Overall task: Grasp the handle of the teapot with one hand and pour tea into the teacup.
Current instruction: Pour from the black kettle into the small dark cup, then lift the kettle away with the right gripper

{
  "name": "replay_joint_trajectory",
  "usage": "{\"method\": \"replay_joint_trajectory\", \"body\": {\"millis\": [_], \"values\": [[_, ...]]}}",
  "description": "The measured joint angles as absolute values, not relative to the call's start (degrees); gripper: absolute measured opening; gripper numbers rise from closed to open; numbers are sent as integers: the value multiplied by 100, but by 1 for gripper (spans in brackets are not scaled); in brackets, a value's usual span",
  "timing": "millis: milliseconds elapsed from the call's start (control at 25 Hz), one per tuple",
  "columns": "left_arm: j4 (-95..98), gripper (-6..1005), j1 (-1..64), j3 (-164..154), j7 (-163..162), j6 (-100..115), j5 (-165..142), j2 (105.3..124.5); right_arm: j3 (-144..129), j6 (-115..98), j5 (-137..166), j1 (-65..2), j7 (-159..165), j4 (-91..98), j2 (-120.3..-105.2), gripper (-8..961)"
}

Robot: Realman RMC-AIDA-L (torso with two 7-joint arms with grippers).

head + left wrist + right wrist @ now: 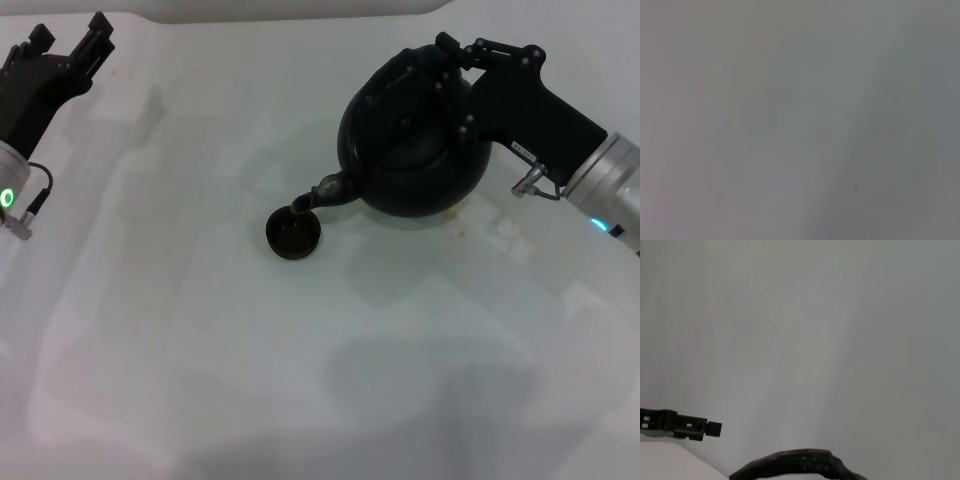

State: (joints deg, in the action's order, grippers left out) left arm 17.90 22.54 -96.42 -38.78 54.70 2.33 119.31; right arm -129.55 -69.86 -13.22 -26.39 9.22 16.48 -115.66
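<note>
**Teapot** (415, 150): large round matte black pot, upper right of centre in the head view. It is tilted toward its spout, and its long axis from body to spout runs toward about 8 o'clock. The spout's tip hangs over the rim of the teacup.

**Handle** (440, 75): thick black arched bail at the pot's 1 o'clock side in the head view, partly covered by the gripping fingers. In the right wrist view a dark curved strip, textured, shows at the frame's edge (800, 466).

**Teacup** (294, 233): small low black handleless cup, standing upright on the surface just beside the pot at its 8 o'clock. The contents cannot be made out.

**Right hand** (462, 62): reaches in from 3 o'clock and is pinched on the handle, carrying the tilted pot. A silvery wrist section with a lit blue spot trails toward the right edge.

**Left hand** (85, 45): at 10 o'clock, far upper left of the head view, well apart from pot and cup. Its fingers are spread. It also shows far off in the right wrist view (677, 424).

**Surface** (320, 380): plain white and smooth, with soft shadows and a few small brownish specks near the pot's base. The left wrist view gives only blank grey.

**Room**: a darker grey band lies along the far edge.
</note>
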Motion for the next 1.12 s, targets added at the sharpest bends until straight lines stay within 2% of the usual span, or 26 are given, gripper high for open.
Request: {"method": "replay_joint_trajectory", "body": {"millis": [1120], "values": [[1794, 872, 2320, -9659, -3850, 5447, 210, 11935, -12915, -6812, -1361, -2667, -258, 1794, -11584, 141]]}}
